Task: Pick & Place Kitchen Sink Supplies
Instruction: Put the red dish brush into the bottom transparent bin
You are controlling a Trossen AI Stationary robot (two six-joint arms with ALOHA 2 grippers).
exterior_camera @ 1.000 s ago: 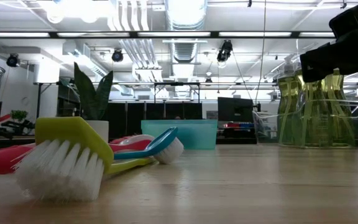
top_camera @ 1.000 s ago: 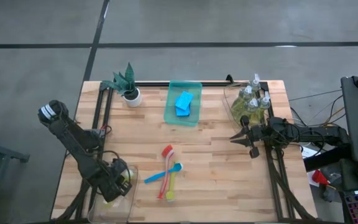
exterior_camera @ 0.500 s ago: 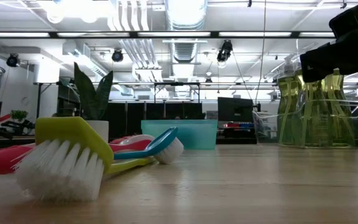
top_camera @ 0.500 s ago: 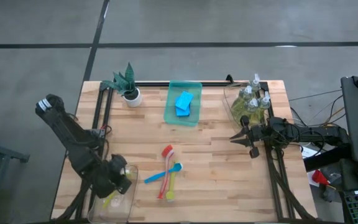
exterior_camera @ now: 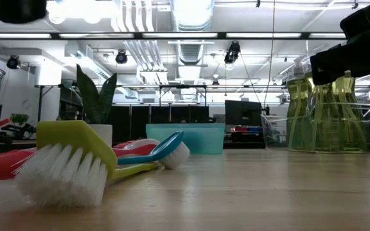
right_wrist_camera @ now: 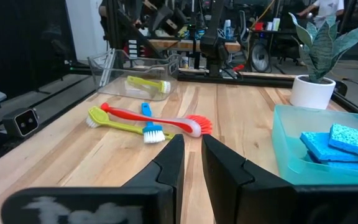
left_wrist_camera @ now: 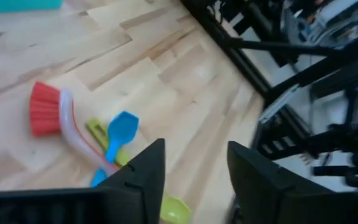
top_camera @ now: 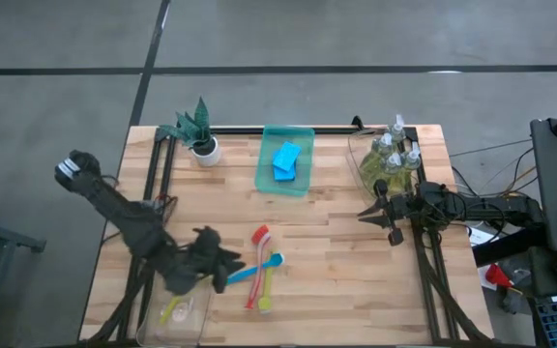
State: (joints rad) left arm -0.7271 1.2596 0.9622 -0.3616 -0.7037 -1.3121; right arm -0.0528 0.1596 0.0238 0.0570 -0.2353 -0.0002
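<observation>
Three brushes lie on the table near its middle: a red one (top_camera: 259, 235), a blue one (top_camera: 256, 268) and a yellow-green one (top_camera: 264, 293). Another yellow brush (top_camera: 172, 311) lies in the clear tray (top_camera: 199, 290) at the near left. My left gripper (top_camera: 228, 266) hovers above the table just left of the three brushes, open and holding nothing (left_wrist_camera: 194, 168). Blue sponges (top_camera: 285, 159) lie in the green tray (top_camera: 303, 179). Soap bottles (top_camera: 390, 155) stand in a clear tray at the far right. My right gripper (top_camera: 364, 214) waits at the right with a narrow gap between its fingers (right_wrist_camera: 191, 158).
A potted plant (top_camera: 199, 133) stands at the far left. Black frame rails run along the left side (top_camera: 158, 174), the right side (top_camera: 424, 261) and the far edge. Bare wood lies between the brushes and the right arm.
My left gripper has let go of the yellow brush, which now lies in the clear tray. It has risen out of the tray, tipped up from pointing steeply down, and swung toward the table's right, to the three brushes.
</observation>
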